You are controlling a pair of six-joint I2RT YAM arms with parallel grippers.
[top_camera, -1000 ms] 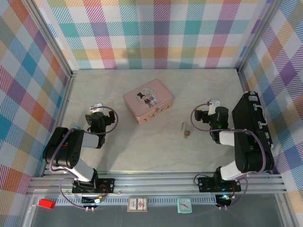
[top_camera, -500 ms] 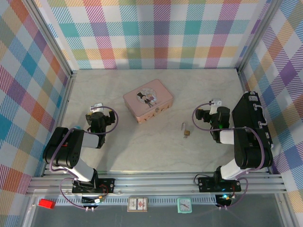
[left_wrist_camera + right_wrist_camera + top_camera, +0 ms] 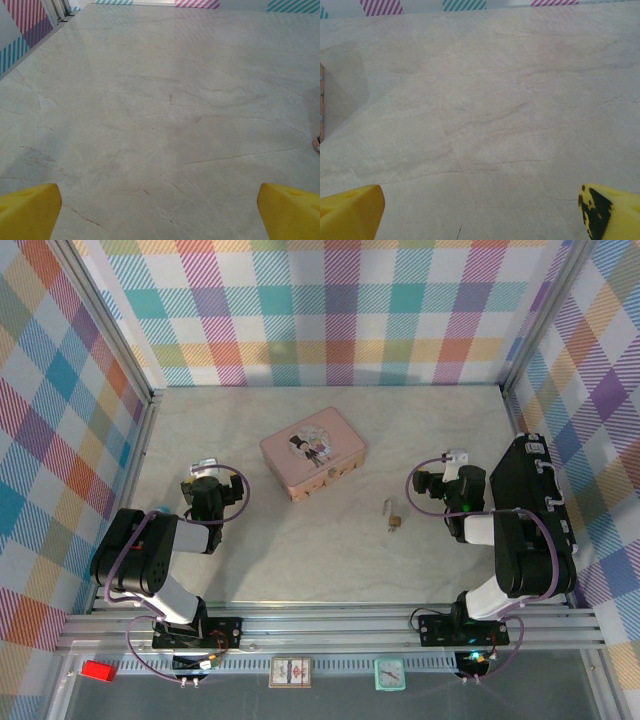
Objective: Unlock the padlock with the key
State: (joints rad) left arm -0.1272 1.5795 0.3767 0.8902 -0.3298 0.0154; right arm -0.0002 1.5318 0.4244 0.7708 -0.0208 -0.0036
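Right hand (image 3: 480, 215), slightly shifted, and left hand (image 3: 160, 212) both open; tiny brass padlock (image 3: 397, 522).

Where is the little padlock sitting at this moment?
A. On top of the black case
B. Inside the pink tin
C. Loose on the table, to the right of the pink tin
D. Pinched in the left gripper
C: the padlock lies on the bare table, apart from the pink tin and on its right, with nothing gripping it.
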